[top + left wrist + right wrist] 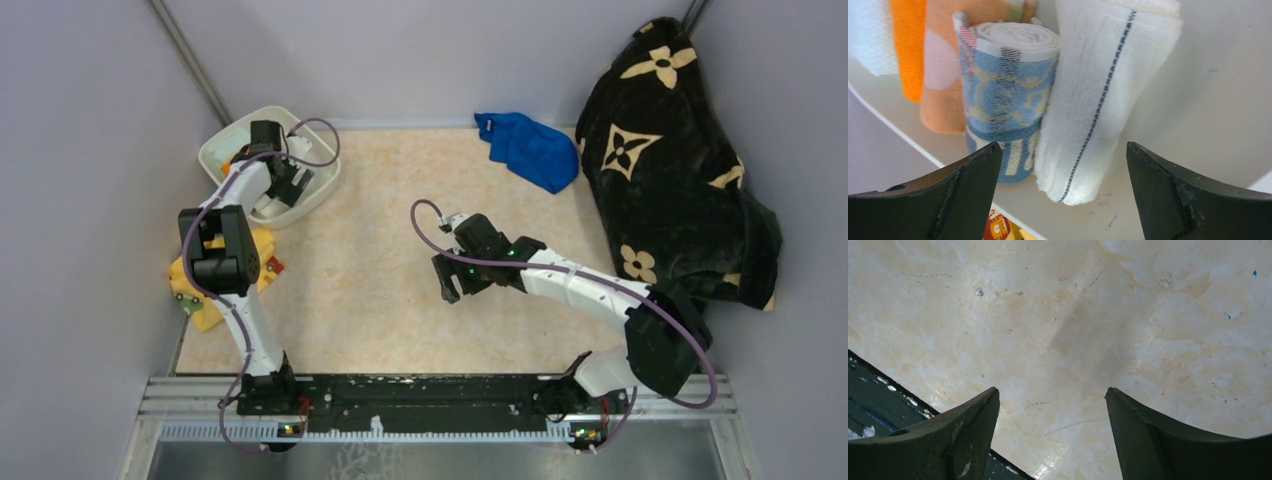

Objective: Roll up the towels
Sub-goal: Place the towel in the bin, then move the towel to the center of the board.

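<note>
A rolled cream-white towel point(1098, 100) with a dark stitched line stands in the white bin point(1208, 110). Against it leans a rolled towel printed in blue and white point(1005, 95). My left gripper point(1063, 150) hangs open just in front of both rolls, touching neither. From above, the left gripper point(288, 182) is over the bin point(225, 140) at the far left. A solid royal blue towel point(530, 150) lies crumpled at the back of the table. My right gripper point(448, 282) hovers open over bare table mid-field; in its wrist view the right gripper point(1053, 392) holds nothing.
An orange and peach cloth point(933, 65) sits in the bin left of the rolls. A yellow printed cloth point(215, 290) lies beside the left arm. A large black blanket with cream flowers point(670, 170) is heaped at the right. The cream table point(1073, 315) ends at grey walls.
</note>
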{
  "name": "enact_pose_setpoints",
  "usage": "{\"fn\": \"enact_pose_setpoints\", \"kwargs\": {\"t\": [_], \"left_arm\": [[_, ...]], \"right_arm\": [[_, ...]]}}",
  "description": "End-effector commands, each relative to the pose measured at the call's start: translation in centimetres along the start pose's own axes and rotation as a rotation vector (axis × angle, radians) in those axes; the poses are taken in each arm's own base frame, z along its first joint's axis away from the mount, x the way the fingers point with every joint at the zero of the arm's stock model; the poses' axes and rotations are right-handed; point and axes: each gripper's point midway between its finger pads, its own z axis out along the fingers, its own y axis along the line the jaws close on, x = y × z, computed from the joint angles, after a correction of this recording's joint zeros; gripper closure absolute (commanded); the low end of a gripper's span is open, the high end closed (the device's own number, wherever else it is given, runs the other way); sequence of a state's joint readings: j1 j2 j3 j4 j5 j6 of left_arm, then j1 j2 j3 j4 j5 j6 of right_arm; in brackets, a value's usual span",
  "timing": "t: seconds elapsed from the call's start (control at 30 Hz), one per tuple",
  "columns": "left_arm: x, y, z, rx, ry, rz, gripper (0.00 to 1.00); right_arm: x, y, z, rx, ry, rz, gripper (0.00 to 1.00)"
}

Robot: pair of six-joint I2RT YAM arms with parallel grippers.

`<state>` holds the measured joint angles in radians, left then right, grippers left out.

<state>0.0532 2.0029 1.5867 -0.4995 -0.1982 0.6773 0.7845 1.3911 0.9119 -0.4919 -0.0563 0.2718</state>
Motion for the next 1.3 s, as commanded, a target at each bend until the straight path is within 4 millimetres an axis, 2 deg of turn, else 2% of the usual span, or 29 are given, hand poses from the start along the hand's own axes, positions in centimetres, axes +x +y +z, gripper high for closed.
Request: {"fn": "enact_pose_setpoints", "kwargs": {"t": [0.0,0.17,0.27,0.33,0.43,0.57,0.67,0.77,0.8,0.9,0.97,1.1,1.17,1.27], "left_arm": [[-1.6,-0.5,-2.0,0.057,-0.089,-0.061,0.02],[-4.0,0.2,-5.9,0.067,-0.206,-0.177,0.01],[-5.3,0.8,-8.7,0.062,-0.266,-0.304,0.01],[-6.6,0.0,-10.9,0.122,-0.323,-0.384,0.01],[-8.3,-2.7,-14.5,0.271,-0.412,-0.505,0.02],[-9.7,-8.3,-18.8,0.501,-0.537,-0.587,0.02],[-9.3,-11.8,-21.5,0.591,-0.557,-0.619,0.02],[-8.0,-15.3,-23.0,0.67,-0.527,-0.627,0.03],[-7.3,-16.5,-23.2,0.699,-0.511,-0.632,0.03],[-4.5,-19.5,-23.2,0.746,-0.451,-0.666,0.03],[-2.8,-20.8,-23.1,0.757,-0.415,-0.691,0.04],[-0.1,-22.5,-23.1,0.779,-0.372,-0.738,0.04],[0.6,-22.8,-23.1,0.776,-0.366,-0.75,0.05],[1.1,-23.0,-22.8,0.766,-0.358,-0.751,0.05]], "right_arm": [[-3.2,-0.6,-2.5,0.016,-0.12,-0.002,0.22],[-6.2,-4.5,-3.7,0.105,-0.208,0.049,0.21],[-9.2,-8.6,-4.6,0.21,-0.285,0.112,0.19],[-11.1,-12.8,-5.3,0.316,-0.33,0.195,0.19],[-13.6,-18.2,-5.9,0.437,-0.407,0.304,0.2],[-16.4,-24.8,-5.7,0.548,-0.474,0.402,0.2],[-17.6,-29.0,-4.0,0.61,-0.46,0.434,0.22],[-18.6,-32.5,-2.4,0.66,-0.46,0.461,0.22],[-18.6,-33.5,-1.1,0.657,-0.449,0.469,0.23],[-19.5,-36.1,1.1,0.651,-0.432,0.487,0.24],[-19.7,-37.5,2.6,0.656,-0.396,0.495,0.24],[-18.5,-39.5,6.3,0.654,-0.295,0.513,0.27],[-17.2,-39.4,8.1,0.631,-0.23,0.524,0.34],[-14.3,-37.5,10.3,0.551,-0.117,0.568,0.5]]}}
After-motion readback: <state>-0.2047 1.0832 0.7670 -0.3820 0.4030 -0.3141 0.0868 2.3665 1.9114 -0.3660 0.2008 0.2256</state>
